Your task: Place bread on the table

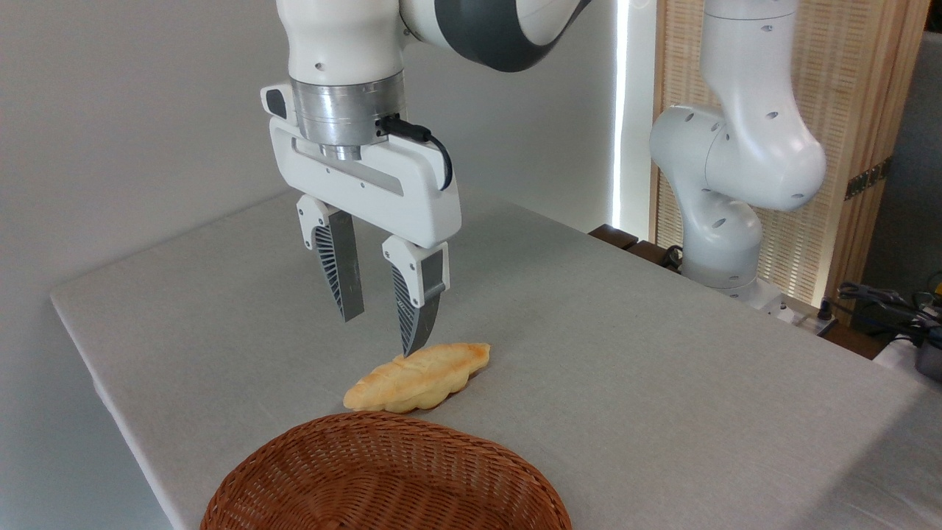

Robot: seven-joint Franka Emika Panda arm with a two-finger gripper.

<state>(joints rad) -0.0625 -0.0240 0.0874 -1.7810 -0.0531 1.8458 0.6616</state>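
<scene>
One bread shows: a long, leaf-shaped pale golden bread [417, 377] lying on the grey counter [625, 353], just far of the wicker basket [383, 478]. The round knobbly bun is not visible; the basket's inside is largely hidden. Fingers [346, 272] of the gripper [379, 313] hang parted and empty, the right tip at the bread's far edge. Judging by this, the bun is yet to be placed.

basket [383, 478]: front cut by lower edge | my arm [471, 29]: cut by top edge | counter [662, 331]: right corner out of frame
</scene>
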